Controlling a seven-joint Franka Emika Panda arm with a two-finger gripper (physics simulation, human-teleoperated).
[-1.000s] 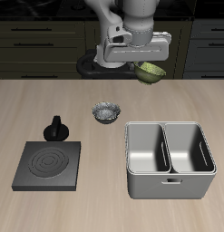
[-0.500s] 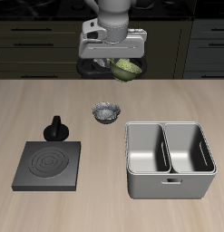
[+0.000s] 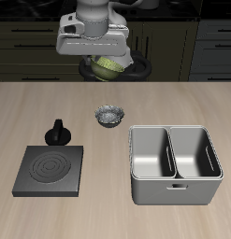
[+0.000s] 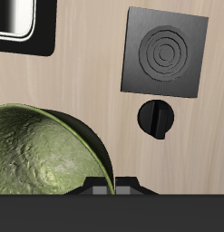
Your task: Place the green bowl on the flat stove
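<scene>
The green bowl (image 3: 108,65) hangs in the air, clamped by its rim in the end effector (image 3: 106,62), high above the back of the table (image 3: 117,205). In the wrist view the green bowl (image 4: 45,154) fills much of the picture, tilted so its mottled inside faces the camera, with the end effector's fingers closed on its edge.

The flat stove (image 3: 51,170) lies on the table well below the end effector and nearer the table's front edge, off to one side of it. Its concentric ring marks show clearly, and its black knob (image 3: 58,132) stands at the stove edge closest to the end effector. In the wrist view the flat stove (image 4: 166,52) and the black knob (image 4: 158,119) are both clear of the bowl.

The step in hand appears to be carrying the bowl across to the stove. To do it well, the end effector should travel high until the bowl is centred over the ring marks, passing over the knob rather than into it. Then it should level the bowl, lower it until the base rests flat, and only then release.

A small grey-white patterned bowl (image 3: 109,115) sits below the end effector, and a grey two-compartment metal basin (image 3: 176,164) stands farther forward; both lie off the likely path.
</scene>
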